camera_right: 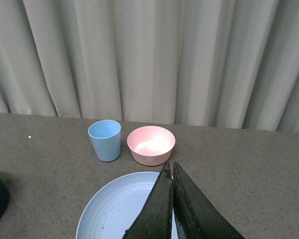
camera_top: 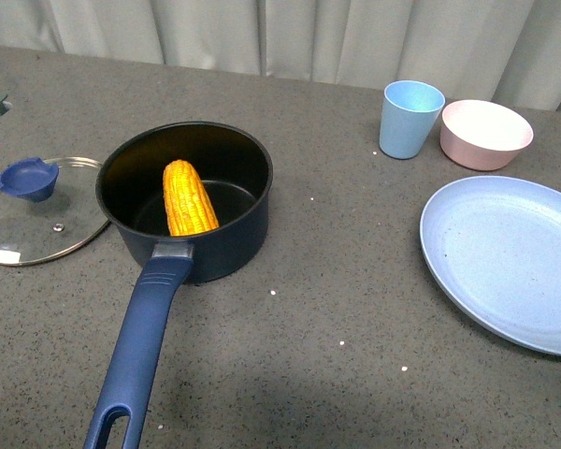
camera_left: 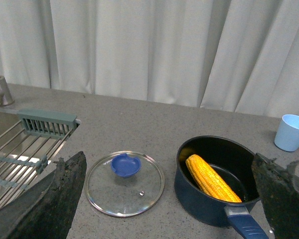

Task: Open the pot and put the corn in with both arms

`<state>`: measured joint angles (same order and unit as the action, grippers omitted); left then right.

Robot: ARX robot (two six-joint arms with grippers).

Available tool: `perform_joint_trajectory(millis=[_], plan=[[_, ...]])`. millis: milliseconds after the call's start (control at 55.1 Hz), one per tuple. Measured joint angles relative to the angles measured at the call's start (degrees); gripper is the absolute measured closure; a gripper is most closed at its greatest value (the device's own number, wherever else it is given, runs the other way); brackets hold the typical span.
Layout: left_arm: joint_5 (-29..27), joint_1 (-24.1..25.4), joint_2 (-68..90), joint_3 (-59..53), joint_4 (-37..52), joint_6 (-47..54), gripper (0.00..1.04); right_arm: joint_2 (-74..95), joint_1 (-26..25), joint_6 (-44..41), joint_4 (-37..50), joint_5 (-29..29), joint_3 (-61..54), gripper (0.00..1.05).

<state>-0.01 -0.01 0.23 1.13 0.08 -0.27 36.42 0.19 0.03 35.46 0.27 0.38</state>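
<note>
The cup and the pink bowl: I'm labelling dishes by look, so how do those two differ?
The cup is light blue, while the pink bowl is pale pink. The cup is tall and narrow with steep sides; the bowl is low, wide and rounded. In the front view the cup stands nearer the pot than the bowl does. Both sit upright, look empty, and stand side by side near the curtain behind the blue plate.

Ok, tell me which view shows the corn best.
The front view: the whole corn shows, leaning inside the pot. The left wrist view also shows it in the pot, further off. The right wrist view shows no corn.
</note>
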Motion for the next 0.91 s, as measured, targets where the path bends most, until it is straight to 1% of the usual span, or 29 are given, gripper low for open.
perform_joint_trajectory(millis=[345,907], plan=[[0.0,0.0,0.0,0.0,0.0,0.0,0.06,-13.4,-0.04,0.0,-12.44,-0.17,-0.09,1.04],[0.0,0.0,0.0,0.0,0.0,0.0,0.06,-24.7,-0.04,0.0,-23.56,-0.2,-0.09,1.04]])
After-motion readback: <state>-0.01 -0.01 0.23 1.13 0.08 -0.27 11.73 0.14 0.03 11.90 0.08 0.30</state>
